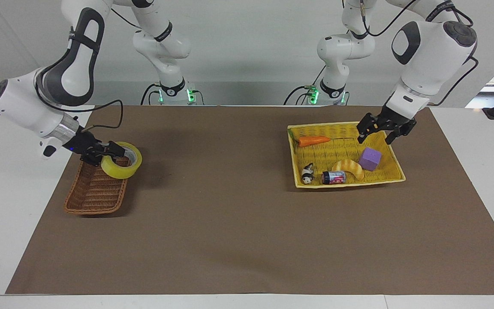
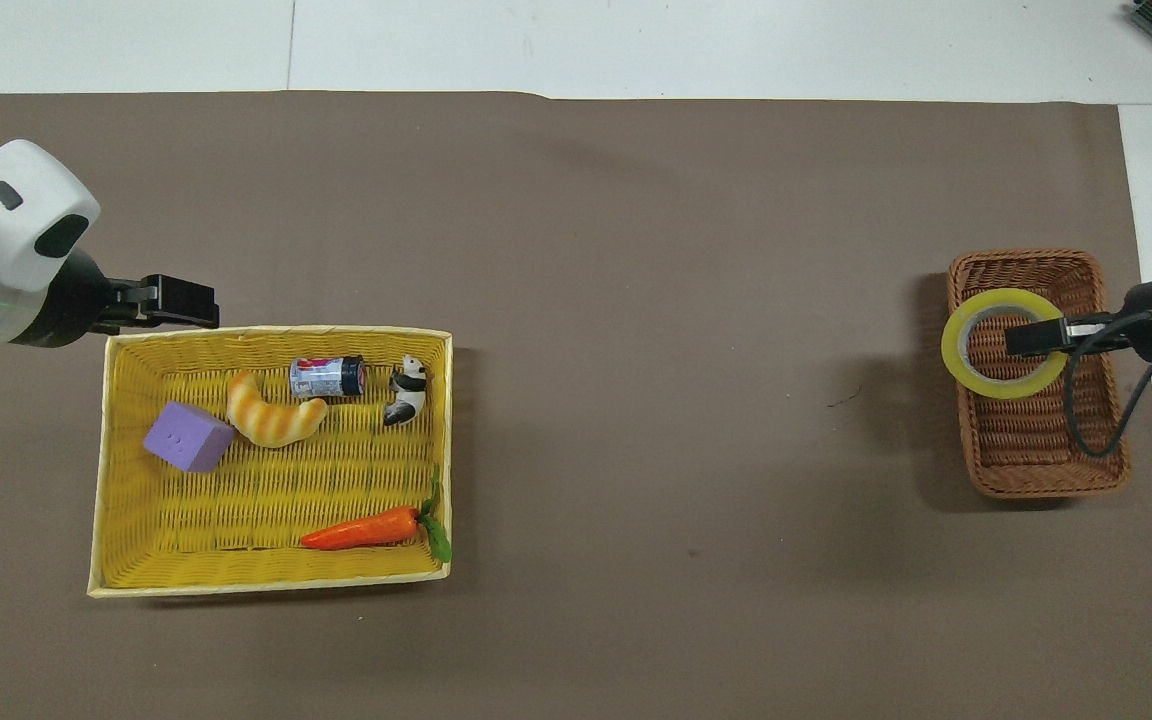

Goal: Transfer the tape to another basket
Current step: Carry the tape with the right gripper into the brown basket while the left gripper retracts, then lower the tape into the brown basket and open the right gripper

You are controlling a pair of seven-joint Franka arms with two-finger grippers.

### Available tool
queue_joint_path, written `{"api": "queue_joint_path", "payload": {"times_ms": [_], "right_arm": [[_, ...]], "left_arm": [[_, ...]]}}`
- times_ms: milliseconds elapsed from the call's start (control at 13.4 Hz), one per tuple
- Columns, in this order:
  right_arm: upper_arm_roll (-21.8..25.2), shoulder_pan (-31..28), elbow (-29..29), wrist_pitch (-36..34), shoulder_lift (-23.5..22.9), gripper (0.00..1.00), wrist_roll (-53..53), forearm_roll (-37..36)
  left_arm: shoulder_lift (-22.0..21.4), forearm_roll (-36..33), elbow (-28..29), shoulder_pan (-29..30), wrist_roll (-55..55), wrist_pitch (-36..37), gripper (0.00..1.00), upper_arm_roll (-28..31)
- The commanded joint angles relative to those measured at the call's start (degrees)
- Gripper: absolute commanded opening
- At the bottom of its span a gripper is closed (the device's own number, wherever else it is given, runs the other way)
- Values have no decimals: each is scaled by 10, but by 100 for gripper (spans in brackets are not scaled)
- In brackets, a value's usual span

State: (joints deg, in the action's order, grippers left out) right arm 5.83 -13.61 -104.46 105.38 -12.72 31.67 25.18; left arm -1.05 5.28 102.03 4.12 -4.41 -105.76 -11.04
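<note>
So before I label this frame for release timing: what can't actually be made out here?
- Whether the tape touches the basket: the overhead view only shows overlap, and in the facing view the roll hides the rim under it.
- The right gripper: its tips are lost inside the roll's core in both views.
- The left gripper in the overhead view: only one finger shows; its arm is cut by the edge.
- The can's label: too small.

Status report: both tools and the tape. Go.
Right tool shut on tape, over brown basket. Left tool open, over yellow basket corner, waiting. Nothing in the way.
</note>
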Motion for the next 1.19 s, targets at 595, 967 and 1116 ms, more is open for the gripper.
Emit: {"api": "queue_joint_path", "payload": {"times_ms": [595,967,1116], "right_arm": [[-9,-73,6,47,-78,0,93,3],[-9,-70,-11,63,-83,17,90,2],[-9,-65,-9,65,-84,100,88,2]], "left_arm": [[-18,-24,-54,4,10,79,100,35],[-24,-23,-63,-57,27,153,100,113],[-27,-26,-65,-99,43,177,100,169]]}}
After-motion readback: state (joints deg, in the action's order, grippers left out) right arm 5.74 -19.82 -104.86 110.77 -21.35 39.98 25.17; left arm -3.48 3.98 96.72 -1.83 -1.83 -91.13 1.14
